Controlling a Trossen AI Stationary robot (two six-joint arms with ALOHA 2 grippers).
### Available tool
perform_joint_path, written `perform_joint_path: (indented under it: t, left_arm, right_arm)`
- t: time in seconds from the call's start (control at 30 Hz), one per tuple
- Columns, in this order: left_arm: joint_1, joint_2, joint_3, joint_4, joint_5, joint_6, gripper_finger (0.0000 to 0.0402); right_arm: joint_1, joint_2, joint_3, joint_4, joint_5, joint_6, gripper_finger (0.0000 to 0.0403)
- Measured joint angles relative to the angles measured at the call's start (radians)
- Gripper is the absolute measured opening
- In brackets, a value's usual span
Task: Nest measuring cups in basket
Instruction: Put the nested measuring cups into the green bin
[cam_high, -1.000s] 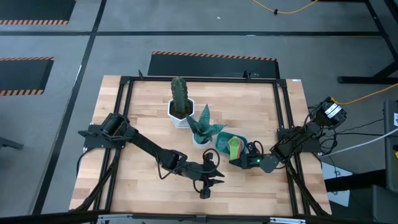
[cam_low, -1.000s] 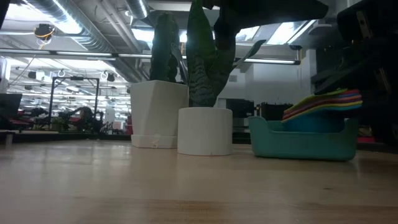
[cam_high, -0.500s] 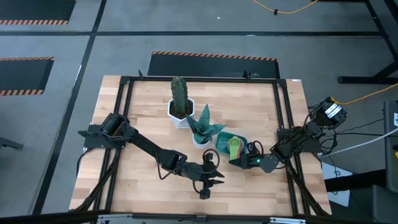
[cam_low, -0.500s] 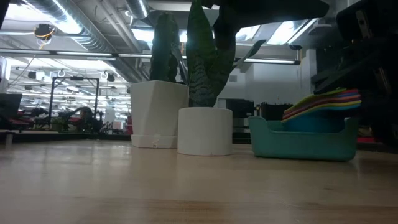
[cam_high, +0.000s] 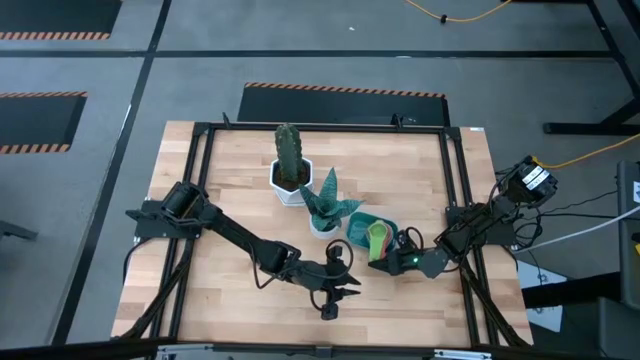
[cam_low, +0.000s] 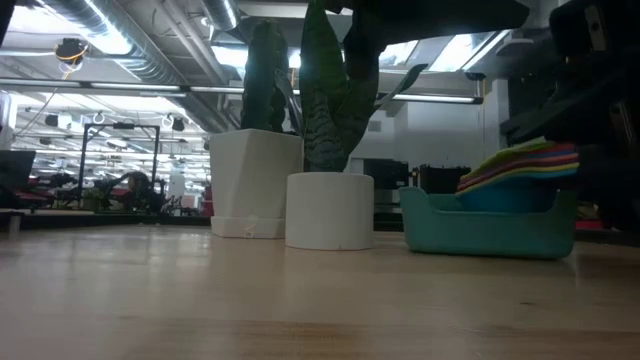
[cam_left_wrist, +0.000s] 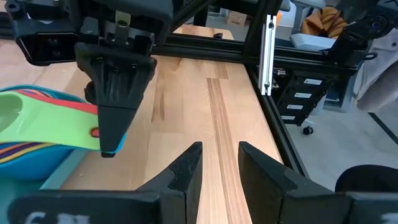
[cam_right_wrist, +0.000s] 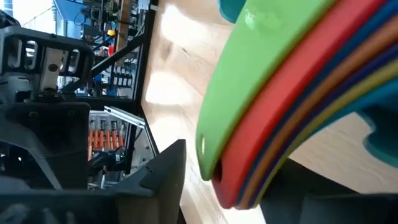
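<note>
A: Where's the stack now?
B: The measuring cups (cam_high: 377, 238) sit nested in the teal basket (cam_high: 358, 222), right of centre on the wooden surface (cam_high: 400, 180). Green one on top, then red, blues, orange, yellow below, per the right wrist view. In the low view the handles (cam_low: 520, 160) fan up and out over the basket's rim.

A: Right gripper?
B: The right gripper (cam_high: 385, 262) is at the handle end of the stack, on the near-right side of the basket. In the left wrist view one dark finger (cam_left_wrist: 115, 93) comes down in front of the green handle. Fingers flank the handle ends w/ some gap; can't tell if they're clamped on them or just loose around them.

A: And the left?
B: The left gripper (cam_high: 330, 306) waits raised by the near edge, left of the basket, well apart from it. Its fingers stand a bit apart, nothing between them.

A: Other stuff?
B: Cactus (cam_high: 288, 150) in a white hexagonal pot at centre-far, and a leafy plant (cam_high: 326, 200) in a round white pot just beside the basket's left side.
</note>
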Motion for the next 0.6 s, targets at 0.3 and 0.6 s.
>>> perform_joint_path:
  t: [0.3,0.6]
  left_arm:
    - [0.0,0.0,0.0,0.0,0.0,0.0,0.0096]
    - [0.0,0.0,0.0,0.0,0.0,0.0,0.0096]
  right_arm:
    - [0.0,0.0,0.0,-0.006,-0.027,0.0,0.0213]
    - [0.008,0.0,0.0,-0.016,-0.078,-0.004,0.0215]
